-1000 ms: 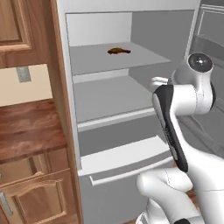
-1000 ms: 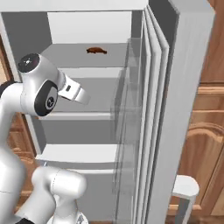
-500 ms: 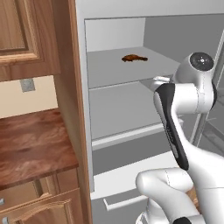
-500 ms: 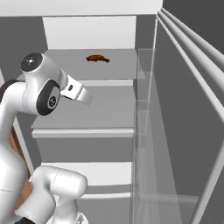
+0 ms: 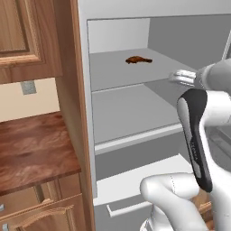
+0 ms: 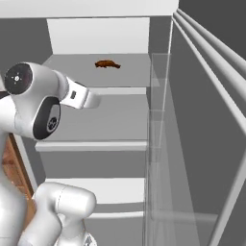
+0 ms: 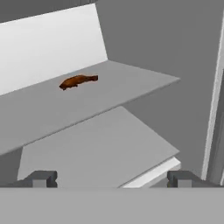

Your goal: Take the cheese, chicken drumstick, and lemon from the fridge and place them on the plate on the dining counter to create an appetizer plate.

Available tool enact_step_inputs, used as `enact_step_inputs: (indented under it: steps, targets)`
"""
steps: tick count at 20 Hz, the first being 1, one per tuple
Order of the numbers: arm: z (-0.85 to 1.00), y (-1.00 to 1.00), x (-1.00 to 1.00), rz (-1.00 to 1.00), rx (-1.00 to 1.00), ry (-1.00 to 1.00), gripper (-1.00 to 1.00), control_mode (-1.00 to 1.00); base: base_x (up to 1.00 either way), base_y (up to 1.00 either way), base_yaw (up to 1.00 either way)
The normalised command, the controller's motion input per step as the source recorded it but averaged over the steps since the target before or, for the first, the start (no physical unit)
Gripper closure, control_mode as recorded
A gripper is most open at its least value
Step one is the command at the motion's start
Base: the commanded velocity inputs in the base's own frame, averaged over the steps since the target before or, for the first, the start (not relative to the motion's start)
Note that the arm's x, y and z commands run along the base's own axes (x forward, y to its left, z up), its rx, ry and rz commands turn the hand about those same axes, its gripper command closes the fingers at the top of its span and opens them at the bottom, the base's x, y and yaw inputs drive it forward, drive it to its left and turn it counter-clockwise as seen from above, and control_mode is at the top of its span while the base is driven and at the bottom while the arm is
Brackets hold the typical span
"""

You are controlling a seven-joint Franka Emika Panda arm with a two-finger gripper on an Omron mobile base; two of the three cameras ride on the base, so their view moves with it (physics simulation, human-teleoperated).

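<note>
Fridge (image 5: pixel 122 113) shelves face you in the left base view, the door swung open; the chicken drumstick (image 5: pixel 138 59) lies alone toward the back of the upper shelf. Your white arm rises at lower right, its wrist about level with the front edge of the upper shelf and well short of the drumstick. At left you have a wooden counter (image 5: pixel 31 151) and a wooden cupboard (image 5: pixel 22 36).

From the right base view, you see the chicken drumstick (image 6: pixel 107 64) on that same upper shelf near the white back wall of the fridge (image 6: pixel 115 115), with your arm's wrist reaching in from the left, lower and nearer than the meat. The open door's clear racks (image 6: pixel 158 144) stand along the right.

Through the hand view, you find the gripper (image 7: pixel 111 178) spread wide and holding nothing, its two dark fingertips (image 7: pixel 41 178) far apart at the bottom. The chicken drumstick (image 7: pixel 78 81) rests on the higher shelf, well ahead of the tips.
</note>
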Motion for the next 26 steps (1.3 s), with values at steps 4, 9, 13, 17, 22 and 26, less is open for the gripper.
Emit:
enact_step_inputs:
  steps: [4, 9, 13, 17, 22, 26]
  targets:
    - [0.79, -0.05, 0.01, 0.12, 0.00, -0.17, -1.00, -1.00, 0.00, 0.00, 0.00]
    - [0.38, 0.33, 0.56, 0.01, -0.05, 0.02, -1.00, -1.00, 0.00, 0.00, 0.00]
    - [0.01, 0.71, 0.70, 0.00, -0.13, 0.12, -1.00, -1.00, 0.00, 0.00, 0.00]
    - [0.00, 0.40, 0.65, -0.02, -0.08, 0.03, -1.00, -1.00, 0.00, 0.00, 0.00]
    - [-0.01, 0.06, 0.63, -0.06, -0.02, 0.01, -1.00, -1.00, 0.00, 0.00, 0.00]
    - [-0.15, 0.00, 0.52, -0.09, 0.00, 0.01, -1.00, -1.00, 0.00, 0.00, 0.00]
